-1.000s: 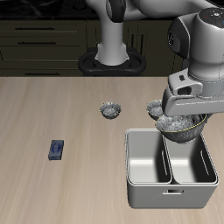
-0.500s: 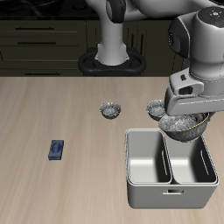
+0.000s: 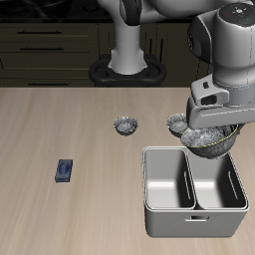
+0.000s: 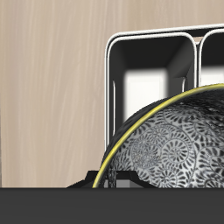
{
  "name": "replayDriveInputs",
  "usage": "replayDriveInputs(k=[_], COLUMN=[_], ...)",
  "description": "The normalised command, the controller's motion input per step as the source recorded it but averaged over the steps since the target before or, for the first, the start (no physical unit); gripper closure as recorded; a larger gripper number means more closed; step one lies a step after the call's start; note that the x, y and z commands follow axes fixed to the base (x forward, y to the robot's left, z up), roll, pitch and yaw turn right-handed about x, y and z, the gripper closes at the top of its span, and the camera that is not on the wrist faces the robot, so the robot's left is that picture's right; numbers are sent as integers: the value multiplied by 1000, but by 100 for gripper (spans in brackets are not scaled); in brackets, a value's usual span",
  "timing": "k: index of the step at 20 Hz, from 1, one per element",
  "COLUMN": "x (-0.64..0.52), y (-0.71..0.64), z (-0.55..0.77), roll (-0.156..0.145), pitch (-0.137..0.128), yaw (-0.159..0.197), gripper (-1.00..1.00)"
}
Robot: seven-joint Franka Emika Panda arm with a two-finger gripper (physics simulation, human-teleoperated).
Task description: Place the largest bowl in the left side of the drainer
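My gripper (image 3: 210, 128) is shut on the largest bowl (image 3: 208, 142), a wide grey-silver speckled bowl. It holds the bowl in the air over the back rim of the drainer (image 3: 149, 187), above its right compartment. The drainer is a light-grey two-compartment basin near the table's front edge, and both compartments look empty. In the wrist view the bowl (image 4: 175, 149) fills the near field, with the drainer's rim (image 4: 108, 79) and its divider (image 4: 196, 52) beyond it. My fingertips are hidden by the bowl.
Two smaller speckled bowls stand on the table behind the drainer, one (image 3: 126, 125) farther from it and one (image 3: 178, 123) close beside the held bowl. A small blue block (image 3: 65, 170) lies across the table. The robot base (image 3: 127, 70) stands at the back.
My gripper has risen slightly with the largest bowl still in it. The drainer, smaller bowls and blue block have not moved.
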Motion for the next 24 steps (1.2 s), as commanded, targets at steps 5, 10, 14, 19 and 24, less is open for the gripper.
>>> replayDriveInputs(k=[5, 10, 14, 19, 24], x=[2, 25, -15, -63, 30], y=[-2, -41, 40, 49, -166], z=[-41, 0, -22, 28, 138], roll=[27, 23, 30, 73, 27], pitch=[3, -16, -16, -38, -43], yaw=[-5, -25, -22, -59, -88], gripper=[100, 100, 100, 100, 100])
